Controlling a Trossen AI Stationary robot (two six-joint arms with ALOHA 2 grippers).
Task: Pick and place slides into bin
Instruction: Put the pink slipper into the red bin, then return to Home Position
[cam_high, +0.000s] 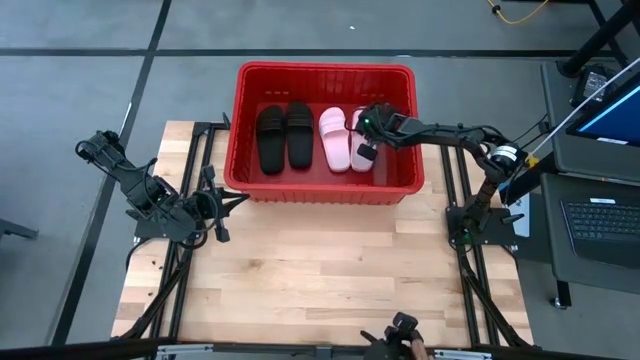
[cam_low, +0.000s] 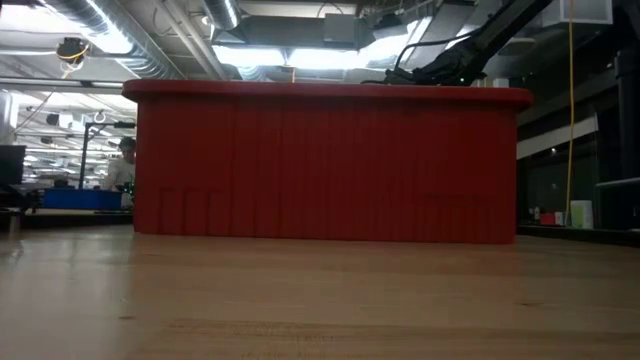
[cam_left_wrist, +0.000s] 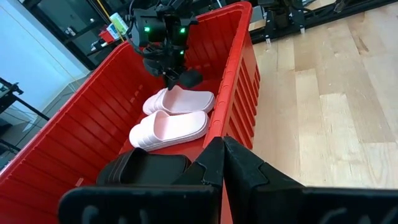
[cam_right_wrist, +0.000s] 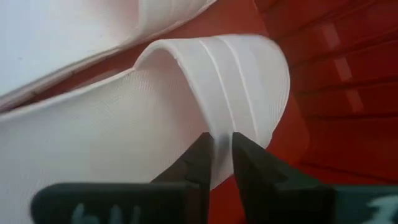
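A: What do you have on your side?

B: I see a pale wooden surface (cam_high: 320, 270) on a grey floor, and in the low view a workshop behind it with ceiling lights and a person far off at the left. The red bin (cam_high: 325, 75) sits at the far edge of the surface.

A: Start from the left for me.

B: My left gripper (cam_high: 218, 215) waits high over the near-left part of the surface, just outside the bin's near-left corner. Its jaws are shut, the two dark fingers (cam_left_wrist: 211, 168) pressed together with nothing between them.

A: And inside the bin?

B: All four slides lie side by side on its floor. From the left: the two black slides (cam_high: 284, 136), then the first pink slide (cam_high: 334, 138), then the second pink slide (cam_high: 361, 140) nearest the right wall. Each lies flat with its strap up.

A: Where is the right arm?

B: It reaches in over the bin's right rim. The right gripper (cam_high: 366, 152) is down at that second pink slide. In my right wrist view the fingertips (cam_right_wrist: 200, 155) straddle the edge of the slide's ribbed strap (cam_right_wrist: 239, 74), one on each side, with a narrow gap between them. I read those jaws as slightly parted and close against the strap; I cannot tell whether they pinch it.
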